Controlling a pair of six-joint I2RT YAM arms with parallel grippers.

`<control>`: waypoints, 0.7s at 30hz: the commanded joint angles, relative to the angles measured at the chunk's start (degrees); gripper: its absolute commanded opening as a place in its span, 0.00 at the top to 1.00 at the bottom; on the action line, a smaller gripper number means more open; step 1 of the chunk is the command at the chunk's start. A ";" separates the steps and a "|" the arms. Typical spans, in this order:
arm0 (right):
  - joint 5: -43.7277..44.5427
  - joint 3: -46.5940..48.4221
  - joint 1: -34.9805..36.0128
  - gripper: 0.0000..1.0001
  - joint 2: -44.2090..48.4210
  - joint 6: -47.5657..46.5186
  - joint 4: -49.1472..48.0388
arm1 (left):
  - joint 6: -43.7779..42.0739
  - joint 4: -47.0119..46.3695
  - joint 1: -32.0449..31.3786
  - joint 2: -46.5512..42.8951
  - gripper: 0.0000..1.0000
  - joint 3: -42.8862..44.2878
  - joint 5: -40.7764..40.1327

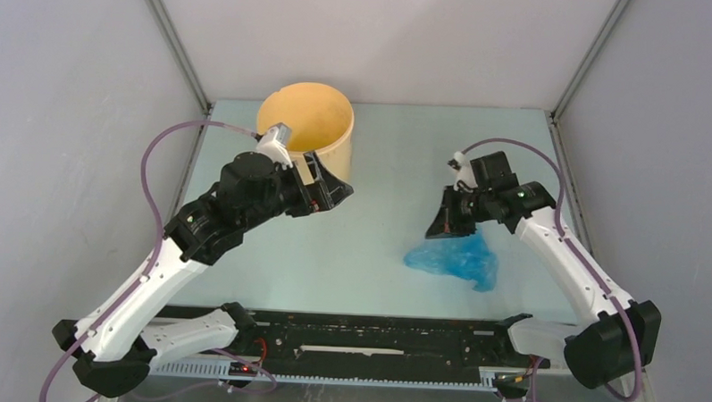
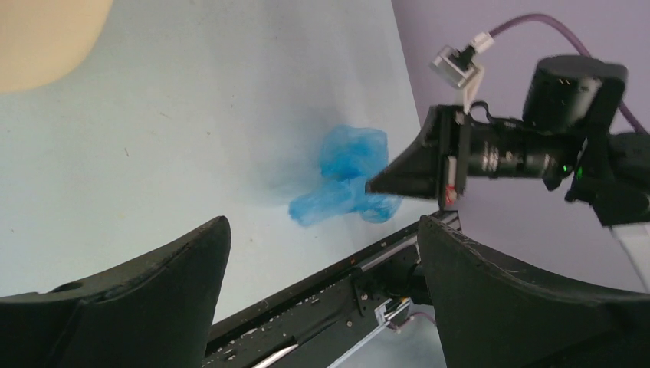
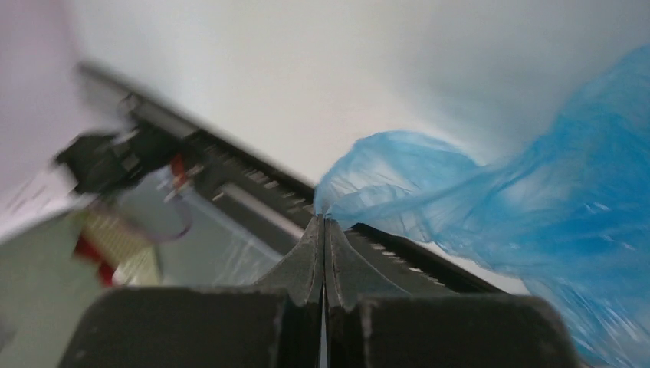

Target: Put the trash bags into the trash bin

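The light-blue trash bag (image 1: 455, 258) lies crumpled on the table right of centre. My right gripper (image 1: 443, 229) is shut on one thin edge of the bag (image 3: 490, 207), its jaws pressed together around a pinch of plastic, with the rest of the bag trailing down to the table. The bag also shows in the left wrist view (image 2: 345, 176). The yellow-tan trash bin (image 1: 307, 128) stands upright at the back, left of centre. My left gripper (image 1: 330, 193) is open and empty, hovering just in front of the bin.
A black rail (image 1: 366, 335) runs along the near edge between the arm bases. Grey walls enclose the table on the left, right and back.
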State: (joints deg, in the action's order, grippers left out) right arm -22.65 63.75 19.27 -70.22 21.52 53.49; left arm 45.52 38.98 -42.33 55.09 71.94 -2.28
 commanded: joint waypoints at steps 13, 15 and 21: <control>-0.40 -7.85 1.97 1.00 7.17 -2.96 6.58 | 6.59 -2.83 -1.04 -0.89 0.04 -5.10 -0.79; -2.17 -7.85 1.87 1.00 8.44 -2.05 5.42 | 6.25 -2.71 -1.36 1.53 0.04 -5.24 1.51; 4.53 -7.85 -0.90 1.00 9.67 0.09 8.81 | 2.65 -2.07 -5.17 9.81 0.05 -5.51 3.10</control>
State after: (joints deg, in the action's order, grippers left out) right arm -24.84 54.41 20.88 -62.87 20.25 59.57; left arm 50.35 37.52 -45.28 61.23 67.88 -1.28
